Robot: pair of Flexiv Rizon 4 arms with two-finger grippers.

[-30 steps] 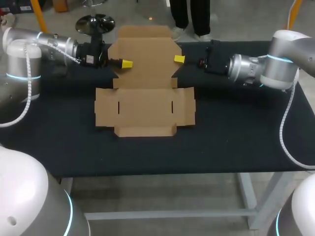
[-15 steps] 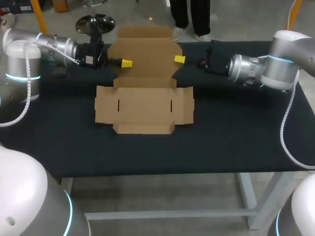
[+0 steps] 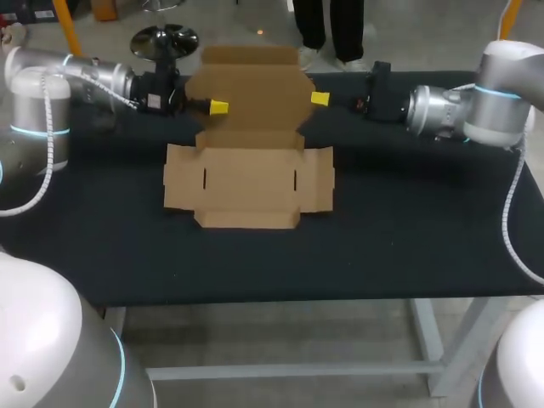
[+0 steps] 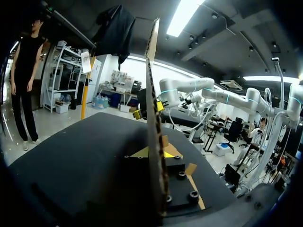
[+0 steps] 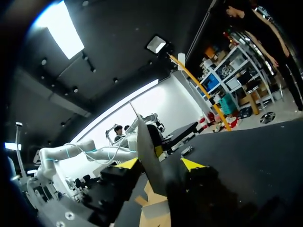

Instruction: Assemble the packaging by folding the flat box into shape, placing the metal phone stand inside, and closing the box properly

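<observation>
Left gripper [image 3: 219,108], upper left in head view: one yellow tip showing on raised rear panel of cardboard box [image 3: 249,183]. In left wrist view, both fingers pressed on that panel, seen edge-on.
Box at frame centre: front flat on table [image 3: 399,246], well back from near edge, bare cloth either side.
Right gripper [image 3: 320,99], upper right: in right wrist view, parted around panel's edge, gripping nothing.

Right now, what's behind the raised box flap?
Behind the raised flap, the left wrist view shows bare black table and one yellow fingertip of the right gripper. In the head view the flap itself covers that strip, so nothing there can be checked from above.
</observation>
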